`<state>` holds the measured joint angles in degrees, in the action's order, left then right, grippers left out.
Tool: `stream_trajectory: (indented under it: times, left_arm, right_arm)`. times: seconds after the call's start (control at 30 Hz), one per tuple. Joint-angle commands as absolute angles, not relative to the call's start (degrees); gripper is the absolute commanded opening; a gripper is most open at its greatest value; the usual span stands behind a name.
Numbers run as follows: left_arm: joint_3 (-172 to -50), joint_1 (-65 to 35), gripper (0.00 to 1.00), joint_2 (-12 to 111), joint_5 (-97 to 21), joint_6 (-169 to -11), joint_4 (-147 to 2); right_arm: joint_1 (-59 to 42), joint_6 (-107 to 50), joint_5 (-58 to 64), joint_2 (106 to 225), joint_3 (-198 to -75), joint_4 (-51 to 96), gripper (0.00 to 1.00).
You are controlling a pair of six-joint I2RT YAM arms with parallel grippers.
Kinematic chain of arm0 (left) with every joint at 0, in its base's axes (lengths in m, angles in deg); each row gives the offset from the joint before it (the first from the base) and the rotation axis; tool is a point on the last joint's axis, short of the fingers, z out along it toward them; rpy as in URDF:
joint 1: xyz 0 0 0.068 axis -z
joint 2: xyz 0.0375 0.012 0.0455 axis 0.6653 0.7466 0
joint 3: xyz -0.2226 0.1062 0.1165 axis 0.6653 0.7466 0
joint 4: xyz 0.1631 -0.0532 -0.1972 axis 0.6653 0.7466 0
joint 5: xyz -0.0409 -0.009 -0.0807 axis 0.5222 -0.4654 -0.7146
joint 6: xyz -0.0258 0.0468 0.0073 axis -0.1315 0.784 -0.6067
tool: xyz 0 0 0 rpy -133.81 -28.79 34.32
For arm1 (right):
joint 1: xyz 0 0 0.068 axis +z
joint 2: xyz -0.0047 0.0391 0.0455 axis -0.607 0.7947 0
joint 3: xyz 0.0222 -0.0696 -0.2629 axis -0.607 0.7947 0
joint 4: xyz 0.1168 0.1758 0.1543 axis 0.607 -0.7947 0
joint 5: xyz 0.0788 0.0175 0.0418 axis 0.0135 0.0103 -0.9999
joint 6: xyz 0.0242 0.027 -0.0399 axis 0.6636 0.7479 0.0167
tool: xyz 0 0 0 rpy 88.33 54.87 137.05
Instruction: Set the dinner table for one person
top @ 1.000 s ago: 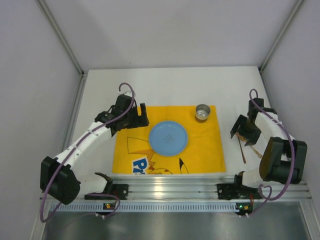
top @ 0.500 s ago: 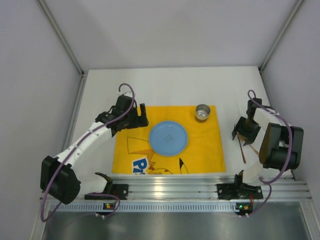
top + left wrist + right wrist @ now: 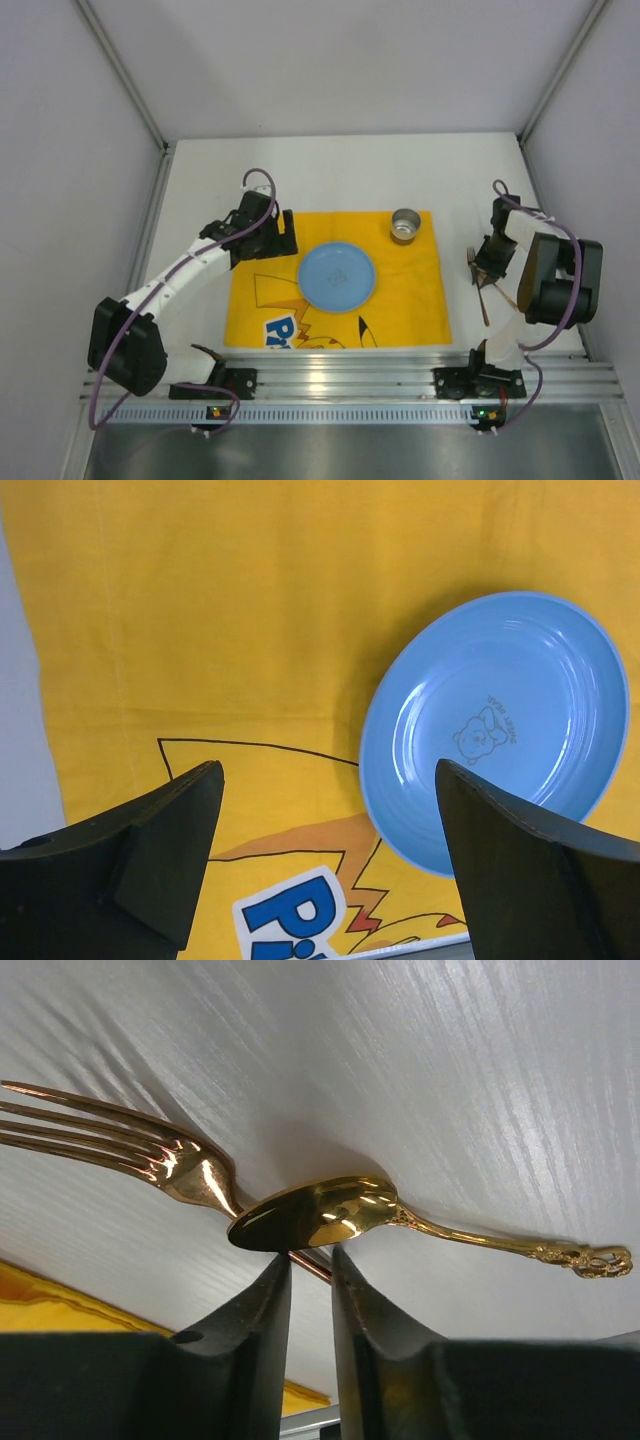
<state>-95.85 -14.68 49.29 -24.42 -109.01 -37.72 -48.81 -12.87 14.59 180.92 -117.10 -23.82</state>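
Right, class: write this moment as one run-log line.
left claw: open above mat | right claw: closed on fork handle | spoon: lying across fork | plate, cup: on mat

Yellow cloth mat [image 3: 400, 300]: black-outlined cartoon print, blue lettering, orange patches. Round sky-blue plate [image 3: 337, 277], faint bear emblem. Shiny gold metal fork [image 3: 150, 1150], gold metal spoon [image 3: 310, 1215]. Silver metal cup [image 3: 406, 225]. Plain white bench [image 3: 330, 170].

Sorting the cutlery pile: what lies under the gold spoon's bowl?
The fork passes beneath the spoon, on the white table. Its handle is mostly hidden by the right gripper.
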Motion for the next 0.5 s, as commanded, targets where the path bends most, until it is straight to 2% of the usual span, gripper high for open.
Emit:
stream_trajectory:
  times: [0.0,0.07,0.13,0.47]
  left_arm:
    - [-98.5,-14.8,0.91,50.0,-23.4,-108.4,-40.2]
    - [-99.1,-14.8,0.91,50.4,-23.5,-108.5,-39.7]
    - [-99.3,-14.8,0.91,50.7,-23.9,-108.6,-40.0]
    - [-104.3,-14.8,0.92,52.6,-26.2,-106.5,-38.5]
  right_arm:
    - [-49.1,-12.6,18.1,185.2,-117.6,-18.9,0.2]
    - [-48.1,-13.1,19.4,186.0,-118.4,-19.4,0.14]
    - [-46.9,-13.2,21.1,186.7,-119.0,-19.6,0.0]
    - [-39.6,-12.5,23.7,179.5,-126.2,-24.2,0.0]
